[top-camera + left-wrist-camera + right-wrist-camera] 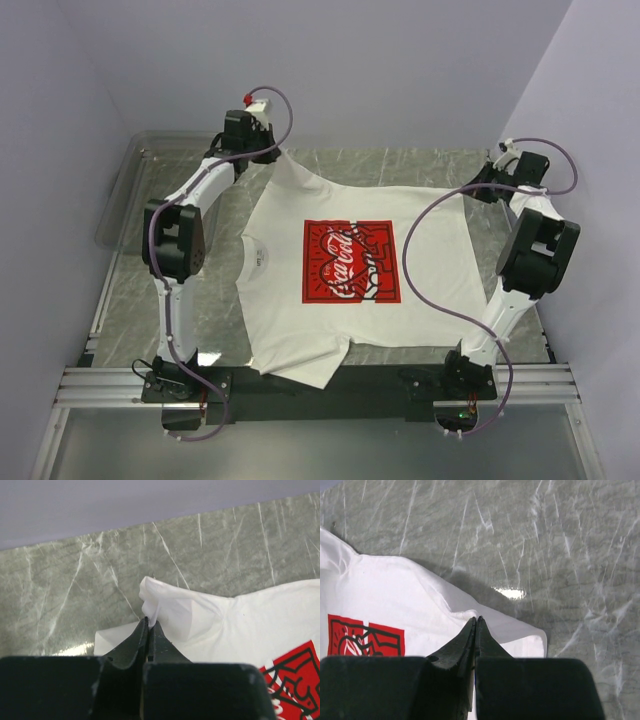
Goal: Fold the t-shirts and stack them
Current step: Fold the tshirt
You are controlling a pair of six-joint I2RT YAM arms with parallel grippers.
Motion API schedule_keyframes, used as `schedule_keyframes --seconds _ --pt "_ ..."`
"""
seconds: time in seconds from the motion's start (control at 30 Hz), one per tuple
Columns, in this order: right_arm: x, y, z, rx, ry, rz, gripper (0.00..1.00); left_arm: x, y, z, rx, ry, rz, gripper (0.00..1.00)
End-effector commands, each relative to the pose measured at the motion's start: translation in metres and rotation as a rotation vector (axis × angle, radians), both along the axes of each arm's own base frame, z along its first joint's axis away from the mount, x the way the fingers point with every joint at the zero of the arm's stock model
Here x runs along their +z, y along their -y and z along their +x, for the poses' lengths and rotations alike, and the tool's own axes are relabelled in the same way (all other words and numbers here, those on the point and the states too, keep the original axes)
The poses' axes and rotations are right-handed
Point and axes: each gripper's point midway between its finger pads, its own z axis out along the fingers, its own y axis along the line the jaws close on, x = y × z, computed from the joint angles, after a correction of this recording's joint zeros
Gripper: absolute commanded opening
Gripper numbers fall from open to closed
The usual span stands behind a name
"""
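Observation:
One white t-shirt (350, 290) with a red Coca-Cola print (351, 261) lies spread print-up on the marble table, collar to the left and hem to the right. My left gripper (272, 150) is shut on the far sleeve tip, which is pulled up into a peak; in the left wrist view the white cloth (170, 605) comes out from between the shut tips of the left gripper (150, 621). My right gripper (482, 190) is shut on the far hem corner; the right gripper (476, 619) pinches bunched white fabric (395, 595) there. The near sleeve (300, 365) reaches the table's front edge.
A clear plastic bin (122, 200) stands at the far left beside the left arm. An aluminium rail (320, 385) with the arm bases runs along the near edge. Walls close the back and both sides. Bare marble top (400, 165) lies behind the shirt.

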Motion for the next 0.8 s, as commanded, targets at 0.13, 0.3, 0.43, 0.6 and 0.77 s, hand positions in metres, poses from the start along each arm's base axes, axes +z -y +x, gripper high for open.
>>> schedule_keyframes --seconds 0.13,0.3,0.43,0.6,0.77 --pt "0.043 0.012 -0.006 0.015 0.129 -0.066 0.0 0.059 -0.002 -0.024 -0.043 0.132 -0.019 0.0" --pt "0.038 0.016 -0.015 0.014 0.121 -0.063 0.0 0.071 -0.005 -0.041 -0.045 0.15 -0.026 0.0" --pt "0.036 0.015 -0.021 0.021 0.118 -0.063 0.0 0.061 -0.009 -0.056 -0.045 0.121 -0.018 0.0" --pt "0.033 0.017 -0.027 0.017 0.111 -0.067 0.0 0.066 -0.014 -0.073 -0.041 0.129 -0.021 0.01" --pt "0.033 0.022 -0.032 0.004 0.108 -0.067 0.0 0.079 -0.017 -0.089 -0.041 0.145 -0.028 0.0"
